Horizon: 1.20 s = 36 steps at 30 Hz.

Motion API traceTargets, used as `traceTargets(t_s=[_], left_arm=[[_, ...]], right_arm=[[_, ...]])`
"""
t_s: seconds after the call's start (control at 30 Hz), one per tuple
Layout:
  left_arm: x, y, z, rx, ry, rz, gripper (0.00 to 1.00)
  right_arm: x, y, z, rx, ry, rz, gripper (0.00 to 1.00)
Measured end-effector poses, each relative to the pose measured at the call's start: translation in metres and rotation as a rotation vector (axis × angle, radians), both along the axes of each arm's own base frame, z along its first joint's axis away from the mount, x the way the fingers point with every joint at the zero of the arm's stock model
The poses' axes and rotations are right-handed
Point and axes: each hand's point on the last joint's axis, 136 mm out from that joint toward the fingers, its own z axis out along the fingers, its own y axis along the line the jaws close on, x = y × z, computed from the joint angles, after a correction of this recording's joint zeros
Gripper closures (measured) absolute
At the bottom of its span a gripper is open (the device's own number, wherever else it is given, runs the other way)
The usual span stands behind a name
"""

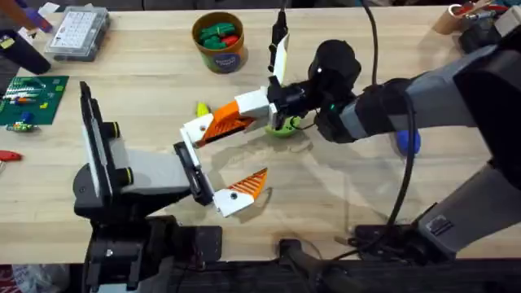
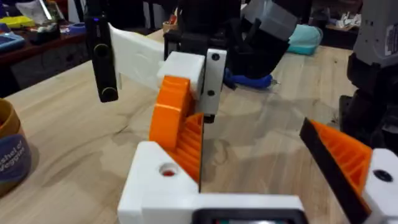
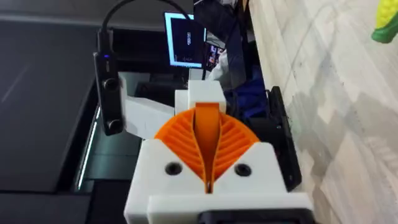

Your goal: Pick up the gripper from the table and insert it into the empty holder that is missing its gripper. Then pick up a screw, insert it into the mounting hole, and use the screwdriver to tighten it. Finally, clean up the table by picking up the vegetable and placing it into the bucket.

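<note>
Two right fingers: my right gripper, white with orange ribbed pads, is closed tight on the orange ribbed plastic wedge; from the wrist the wedge shows as a narrow orange strip between the pads.
Wedge against holder: the tapered piece stands pressed along the small white angular plastic holder, touching its inner face beside the mounting hole.
Left fingers: my left gripper is spread wide, with the holder on one black jaw and the other white finger with its orange ribbed pad well apart from it.
Yellow toy vegetable with a green end: on the light wood-grain table, just beyond the holder and beside my right fingertips, touched by neither.
Round yellow-tan bucket: upright, well beyond both sets of fingers, with green and red pieces inside.
Blue pen-shaped screwdriver: lying on the table behind my right gripper, partly hidden by that arm.
</note>
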Motion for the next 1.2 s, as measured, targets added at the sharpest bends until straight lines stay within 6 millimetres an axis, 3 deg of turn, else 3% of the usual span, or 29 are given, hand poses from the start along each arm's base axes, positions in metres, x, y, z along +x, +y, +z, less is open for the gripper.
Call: traceTargets(t_s=[0.6, 0.63, 0.8, 0.83, 1.2], left_arm=[[0.0000, 0.0000, 0.0000, 0.000, 0.000, 0.000, 0.014], [0.0000, 0.0000, 0.0000, 0.000, 0.000, 0.000, 0.014], [-0.0025, -0.0014, 0.0002, 0.002, -0.006, -0.016, 0.015], [-0.0030, -0.0018, 0.0002, 0.002, -0.006, -0.020, 0.015], [-0.0043, -0.0024, 0.0002, 0.001, -0.005, -0.028, 0.014]], right_arm=[[0.0000, 0.0000, -0.0001, 0.000, 0.001, 0.000, 0.981], [-0.0001, 0.0001, -0.0003, -0.002, 0.003, 0.000, 0.896], [-0.0054, 0.0040, -0.0010, -0.005, 0.007, 0.014, 0.133], [-0.0068, 0.0050, -0.0009, -0.004, 0.006, 0.018, 0.040], [-0.0093, 0.0065, -0.0009, -0.005, 0.009, 0.025, 0.005]])
